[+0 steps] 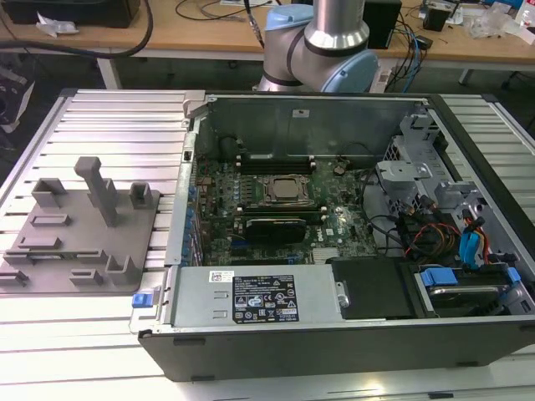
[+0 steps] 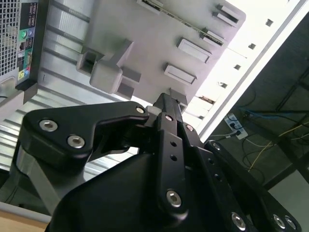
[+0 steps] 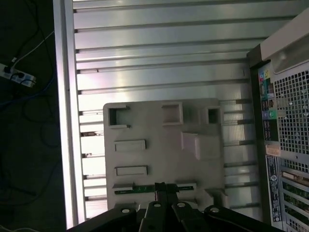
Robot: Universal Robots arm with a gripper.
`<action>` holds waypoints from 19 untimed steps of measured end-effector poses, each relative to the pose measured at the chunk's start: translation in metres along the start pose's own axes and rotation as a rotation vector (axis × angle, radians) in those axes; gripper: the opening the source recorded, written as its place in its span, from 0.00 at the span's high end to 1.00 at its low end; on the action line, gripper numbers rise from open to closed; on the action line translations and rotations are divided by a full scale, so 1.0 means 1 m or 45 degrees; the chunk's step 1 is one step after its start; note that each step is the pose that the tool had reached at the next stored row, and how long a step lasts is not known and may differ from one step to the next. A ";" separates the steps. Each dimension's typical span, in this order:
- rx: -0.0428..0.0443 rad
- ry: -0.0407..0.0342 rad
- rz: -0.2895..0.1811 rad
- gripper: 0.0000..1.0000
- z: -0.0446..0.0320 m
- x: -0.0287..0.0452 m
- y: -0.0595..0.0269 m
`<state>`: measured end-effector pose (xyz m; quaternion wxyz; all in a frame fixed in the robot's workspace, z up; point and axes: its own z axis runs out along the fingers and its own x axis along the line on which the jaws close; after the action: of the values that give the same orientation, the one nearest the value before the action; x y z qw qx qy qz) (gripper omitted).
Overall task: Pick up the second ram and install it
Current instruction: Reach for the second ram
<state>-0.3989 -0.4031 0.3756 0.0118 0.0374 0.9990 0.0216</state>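
Note:
The second ram [image 3: 140, 188] is a thin greenish stick standing on edge in a slot of the grey holder plate [image 3: 159, 159], along the plate's side nearest my fingers. In the second wrist view the ram [image 2: 186, 20] is a thin strip across the same plate [image 2: 145, 43]. My gripper [image 3: 162, 189] hangs well above the plate with its black fingers together and nothing between them; in the first wrist view its tips overlap the middle of the stick. The gripper [image 2: 166, 102] points down at the plate.
The open computer case [image 1: 334, 342] lies at the exterior view's right of the holder plate [image 1: 79, 242]. Its motherboard has a processor socket [image 1: 282, 190] with long black slots [image 1: 276, 156] beside it. A tall post [image 1: 102, 190] rises from the plate. The ribbed metal table [image 1: 117, 125] lies below.

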 end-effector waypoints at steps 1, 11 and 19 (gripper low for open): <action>0.000 0.0017 0.000 0.92 0.0032 -0.0001 -0.0031; 0.001 0.0137 0.000 0.92 0.0316 -0.0061 -0.0338; 0.002 0.0209 0.001 0.92 0.0576 -0.0202 -0.0479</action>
<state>-0.3808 -0.4499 0.3164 0.0036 0.0376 0.9991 0.0213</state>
